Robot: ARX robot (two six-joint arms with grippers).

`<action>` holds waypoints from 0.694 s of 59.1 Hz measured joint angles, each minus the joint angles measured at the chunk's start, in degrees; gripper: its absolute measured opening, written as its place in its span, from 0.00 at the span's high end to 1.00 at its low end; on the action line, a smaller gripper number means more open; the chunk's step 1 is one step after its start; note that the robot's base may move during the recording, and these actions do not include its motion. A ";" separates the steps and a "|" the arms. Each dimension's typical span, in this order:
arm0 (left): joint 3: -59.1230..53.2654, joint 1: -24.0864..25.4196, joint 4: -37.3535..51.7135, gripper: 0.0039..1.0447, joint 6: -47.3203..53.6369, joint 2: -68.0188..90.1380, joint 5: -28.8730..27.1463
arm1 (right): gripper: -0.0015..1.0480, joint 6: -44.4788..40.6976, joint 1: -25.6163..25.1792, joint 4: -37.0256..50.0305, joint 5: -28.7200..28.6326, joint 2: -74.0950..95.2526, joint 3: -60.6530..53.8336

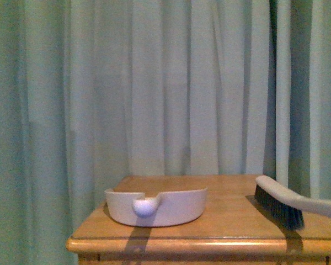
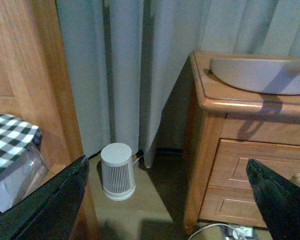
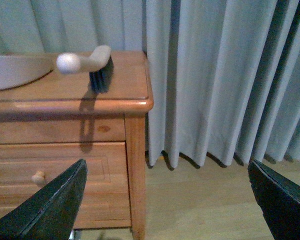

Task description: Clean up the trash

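The trash is out of view in every frame. A white dustpan point(image 1: 157, 207) lies on the wooden nightstand point(image 1: 226, 218), its handle knob facing me, with a white hand brush point(image 1: 289, 204) with dark bristles to its right. No gripper shows in the front view. My left gripper point(image 2: 165, 200) is open and empty, low beside the nightstand's left side, with the dustpan point(image 2: 262, 75) above it. My right gripper point(image 3: 167, 200) is open and empty, low by the nightstand's right corner, below the brush point(image 3: 92, 62).
A small white ribbed cylinder point(image 2: 117, 171) stands on the floor between the nightstand and a wooden bed frame point(image 2: 35, 75). A black-and-white checked pillow point(image 2: 10, 142) lies by the frame. Cables and a power strip point(image 2: 240, 232) lie below the drawers. Curtains point(image 3: 225, 75) hang behind.
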 joint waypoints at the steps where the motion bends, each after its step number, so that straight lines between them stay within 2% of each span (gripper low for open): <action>1: 0.00 0.00 0.00 0.07 0.00 0.00 -0.02 | 0.07 0.02 0.00 0.00 0.02 0.00 0.00; 13: 0.00 0.00 0.02 0.07 0.02 0.00 0.00 | 0.07 0.00 0.00 0.02 0.04 0.02 0.00; 20: 0.94 0.35 -1.92 0.07 -7.28 5.09 1.22 | 0.07 0.00 0.00 0.02 0.04 0.00 0.00; 26: 4.24 1.95 -0.04 0.07 -6.80 14.86 5.95 | 0.07 0.00 0.00 0.02 0.02 0.00 0.00; 33: 16.13 3.34 0.63 0.07 -1.99 32.63 8.96 | 0.07 0.00 0.00 0.02 0.04 0.00 0.00; 41: 35.89 -0.70 -4.44 0.07 5.29 51.69 7.91 | 0.07 0.00 0.00 0.02 0.02 0.00 0.00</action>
